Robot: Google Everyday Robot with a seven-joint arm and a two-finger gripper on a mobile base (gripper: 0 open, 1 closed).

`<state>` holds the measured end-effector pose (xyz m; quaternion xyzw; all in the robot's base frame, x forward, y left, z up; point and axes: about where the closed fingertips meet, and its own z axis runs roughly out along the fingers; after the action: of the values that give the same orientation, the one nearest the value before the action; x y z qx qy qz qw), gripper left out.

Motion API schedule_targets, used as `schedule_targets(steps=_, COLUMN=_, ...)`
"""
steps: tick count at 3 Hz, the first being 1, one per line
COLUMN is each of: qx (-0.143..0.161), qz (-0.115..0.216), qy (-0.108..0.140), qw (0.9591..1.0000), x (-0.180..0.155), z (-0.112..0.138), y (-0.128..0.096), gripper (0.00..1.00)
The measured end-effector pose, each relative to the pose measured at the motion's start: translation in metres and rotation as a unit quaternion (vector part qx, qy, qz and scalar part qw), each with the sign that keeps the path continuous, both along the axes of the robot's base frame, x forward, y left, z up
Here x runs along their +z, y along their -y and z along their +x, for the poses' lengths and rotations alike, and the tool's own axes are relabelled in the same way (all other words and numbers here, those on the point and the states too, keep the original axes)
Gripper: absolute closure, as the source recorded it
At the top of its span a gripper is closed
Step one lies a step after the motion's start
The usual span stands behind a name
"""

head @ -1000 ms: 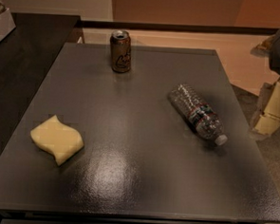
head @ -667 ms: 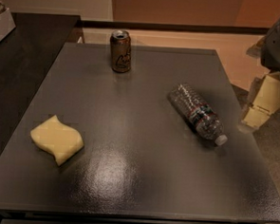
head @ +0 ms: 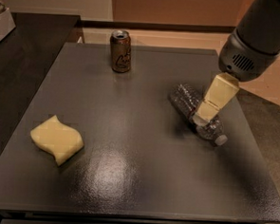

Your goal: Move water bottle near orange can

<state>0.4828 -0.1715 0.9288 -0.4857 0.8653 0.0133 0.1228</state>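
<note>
The arm (head: 266,26) is a thick, dark grey cylinder ending in a lighter grey collar (head: 231,55) with a small slotted grille (head: 243,63); the pincer (head: 203,118), over the right side of the worktop (head: 140,180), is pale cream and tapering.

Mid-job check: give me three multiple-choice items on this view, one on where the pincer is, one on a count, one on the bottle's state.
1. The pincer is:
A) at the far left
B) right over the water bottle
C) out of view

2. How many things are on the table?
A) one
B) two
C) three

3. The water bottle is:
A) lying on its side
B) standing upright
C) lifted off the surface

Answers:
1 B: its cream tip sits over the bottle's middle, on the table's right side.
2 C: the orange can, the bottle and a yellow sponge.
3 A: it lies flat, its white cap pointing to the near right.
</note>
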Motion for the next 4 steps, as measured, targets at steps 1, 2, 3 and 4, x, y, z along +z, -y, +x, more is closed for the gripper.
schedule_targets(steps=1, qx=-0.056, qz=-0.024, qy=-0.012, qw=0.9981, x=-0.024, z=0.009, y=-0.014, gripper=0.00)
schedule_targets(steps=2, qx=-0.110, qz=-0.063, qy=-0.020, qw=0.9917, x=-0.051, z=0.019, y=-0.017, gripper=0.00)
schedule_targets(steps=3, qx=-0.138, qz=-0.093, qy=-0.022, qw=0.9858, x=-0.067, z=0.022, y=-0.009, gripper=0.00)
schedule_targets(steps=4, qx=-0.152, qz=-0.100, qy=-0.031, qw=0.9828, x=-0.078, z=0.022, y=-0.004, gripper=0.18)
